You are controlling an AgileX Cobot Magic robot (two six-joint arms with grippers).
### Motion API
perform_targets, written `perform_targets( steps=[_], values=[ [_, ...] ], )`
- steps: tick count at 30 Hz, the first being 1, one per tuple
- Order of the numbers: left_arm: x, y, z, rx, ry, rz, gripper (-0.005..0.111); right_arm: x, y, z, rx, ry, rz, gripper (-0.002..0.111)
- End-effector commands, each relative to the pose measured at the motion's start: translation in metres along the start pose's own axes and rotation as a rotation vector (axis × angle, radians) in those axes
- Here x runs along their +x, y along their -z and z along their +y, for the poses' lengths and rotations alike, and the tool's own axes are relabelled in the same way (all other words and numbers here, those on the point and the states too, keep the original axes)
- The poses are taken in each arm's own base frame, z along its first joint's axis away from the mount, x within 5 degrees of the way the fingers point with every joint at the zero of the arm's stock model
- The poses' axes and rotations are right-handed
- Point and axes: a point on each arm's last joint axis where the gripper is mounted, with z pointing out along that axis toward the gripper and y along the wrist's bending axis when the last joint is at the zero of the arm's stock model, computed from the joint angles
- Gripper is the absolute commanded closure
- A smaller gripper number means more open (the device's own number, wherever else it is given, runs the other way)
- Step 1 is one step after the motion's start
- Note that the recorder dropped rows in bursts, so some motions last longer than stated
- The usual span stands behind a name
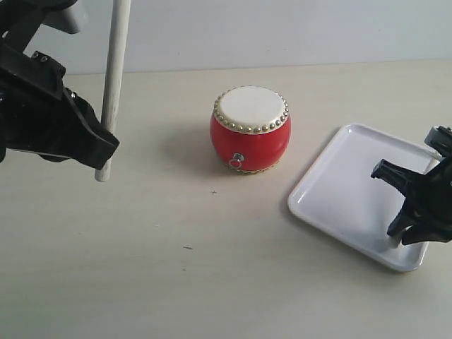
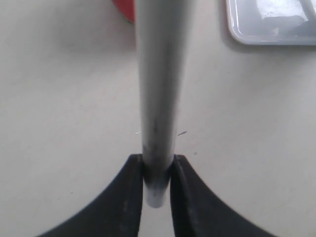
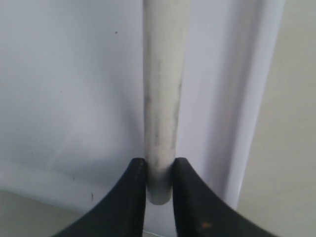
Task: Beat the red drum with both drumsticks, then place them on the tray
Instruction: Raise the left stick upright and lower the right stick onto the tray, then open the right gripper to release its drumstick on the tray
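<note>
The red drum (image 1: pixel 251 131) with its cream, gold-studded top stands upright at the table's middle. My left gripper (image 1: pixel 104 145) (image 2: pixel 158 168), to the left of the drum, is shut on a drumstick (image 1: pixel 113 70) (image 2: pixel 158 74) near its lower end. That stick stands almost upright above the table. My right gripper (image 1: pixel 397 229) (image 3: pixel 159 170) is over the right part of the white tray (image 1: pixel 353 191) (image 3: pixel 74 98). It is shut on the other drumstick (image 3: pixel 163 74), which runs along over the tray's floor. In the exterior view this stick is mostly hidden by the gripper.
The pale tabletop (image 1: pixel 176 268) spreads around drum and tray. A sliver of the drum (image 2: pixel 126 10) and a corner of the tray (image 2: pixel 271 29) show in the left wrist view. The tray's raised rim (image 3: pixel 256 123) lies beside the right stick.
</note>
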Motion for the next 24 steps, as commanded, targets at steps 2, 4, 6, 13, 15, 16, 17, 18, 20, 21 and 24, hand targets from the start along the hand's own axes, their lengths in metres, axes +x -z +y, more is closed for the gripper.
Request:
perform_targets(
  steps=[2, 4, 6, 13, 15, 16, 17, 18, 20, 21, 24],
  values=[
    [0.0, 0.002, -0.001, 0.009, 0.007, -0.008, 0.107, -0.001, 0.0, -0.002, 0.009, 0.017, 0.003, 0.081],
    [0.0, 0.002, -0.001, 0.008, 0.002, -0.01, 0.107, -0.001, 0.0, -0.002, 0.013, 0.023, 0.002, 0.079],
    [0.0, 0.002, -0.001, 0.008, 0.002, -0.01, 0.107, -0.001, 0.0, -0.002, 0.016, 0.025, 0.002, 0.079],
    [0.002, 0.002, -0.001, 0.012, 0.0, 0.009, 0.107, -0.003, 0.002, -0.002, 0.008, 0.035, -0.026, 0.079],
    [0.002, 0.002, -0.001, 0.014, -0.016, 0.012, 0.107, -0.007, 0.013, 0.003, -0.022, 0.101, -0.119, 0.08],
    [0.002, 0.002, -0.001, 0.014, -0.016, 0.012, 0.107, -0.007, 0.018, 0.004, -0.034, 0.116, -0.149, 0.081],
    [0.002, 0.002, -0.001, 0.014, -0.016, 0.012, 0.107, -0.007, 0.035, 0.008, -0.067, 0.178, -0.228, 0.081],
    [0.002, 0.002, -0.001, 0.014, -0.016, 0.012, 0.107, -0.006, 0.043, 0.01, -0.082, 0.21, -0.264, 0.081],
    [0.002, -0.004, -0.004, 0.051, -0.022, 0.03, 0.107, 0.0, 0.066, 0.013, -0.111, 0.316, -0.347, 0.081],
    [0.003, -0.011, -0.008, 0.101, -0.017, 0.064, 0.107, 0.005, 0.075, 0.014, -0.118, 0.378, -0.364, 0.081],
    [0.001, -0.023, -0.015, 0.198, 0.013, 0.084, 0.107, 0.014, 0.087, 0.014, -0.123, 0.47, -0.374, 0.081]
  ],
)
